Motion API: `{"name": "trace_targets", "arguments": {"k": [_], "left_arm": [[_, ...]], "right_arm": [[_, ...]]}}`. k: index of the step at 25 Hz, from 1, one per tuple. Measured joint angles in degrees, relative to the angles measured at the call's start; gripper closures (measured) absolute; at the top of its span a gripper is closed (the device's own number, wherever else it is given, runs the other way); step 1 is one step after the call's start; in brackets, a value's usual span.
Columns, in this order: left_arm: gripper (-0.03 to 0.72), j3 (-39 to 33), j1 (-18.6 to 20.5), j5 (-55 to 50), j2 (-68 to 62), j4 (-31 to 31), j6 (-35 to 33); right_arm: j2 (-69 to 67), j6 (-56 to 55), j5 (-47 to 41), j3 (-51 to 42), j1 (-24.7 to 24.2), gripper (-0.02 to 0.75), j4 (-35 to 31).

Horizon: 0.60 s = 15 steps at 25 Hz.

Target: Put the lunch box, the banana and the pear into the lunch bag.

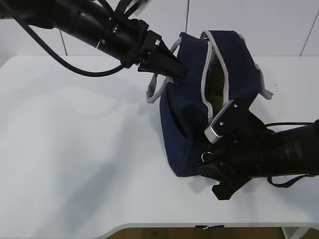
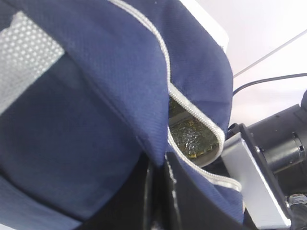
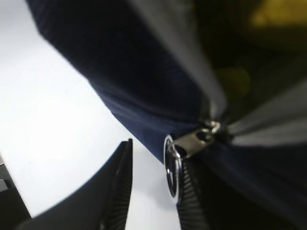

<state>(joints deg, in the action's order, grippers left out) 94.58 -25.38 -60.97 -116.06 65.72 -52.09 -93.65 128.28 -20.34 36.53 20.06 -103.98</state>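
Upper left of the exterior view, the left tool (image 1: 175,69) is clamped tight on a pinch of the boxy navy fabric lunch bag (image 1: 189,114), holding up its top edge right of centre on the white surface (image 1: 75,149). The zipper gapes, something yellowish-green inside, too dim to name. Lower right, the right tool (image 3: 153,187) stands partly open around the metal ring pull (image 3: 171,165), ring against one finger, grip unclear. Packing looks done; this reads as the zip-up step. Next it needs to nip that ring and draw it along the grey teeth.
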Motion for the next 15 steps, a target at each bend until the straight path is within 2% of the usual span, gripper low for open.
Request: {"name": "trace_targets", "arguments": {"k": [3,5,10,15], "left_arm": [[0.689,0.00,0.00,-0.10,0.00,-0.05,0.00],[0.689,0.00,0.00,-0.10,0.00,-0.13,0.00],[0.689,0.00,0.00,-0.31,0.00,-0.13,0.00],[0.689,0.00,0.00,-0.31,0.00,-0.27,0.00]], "right_arm": [[0.00,0.00,0.11,0.00,0.00,0.510,0.00],[0.00,-0.15,0.22,0.00,0.00,0.547,0.00],[0.00,-0.37,0.47,0.17,0.00,0.725,0.00],[0.00,-0.37,0.68,0.84,0.00,0.731,0.00]]}}
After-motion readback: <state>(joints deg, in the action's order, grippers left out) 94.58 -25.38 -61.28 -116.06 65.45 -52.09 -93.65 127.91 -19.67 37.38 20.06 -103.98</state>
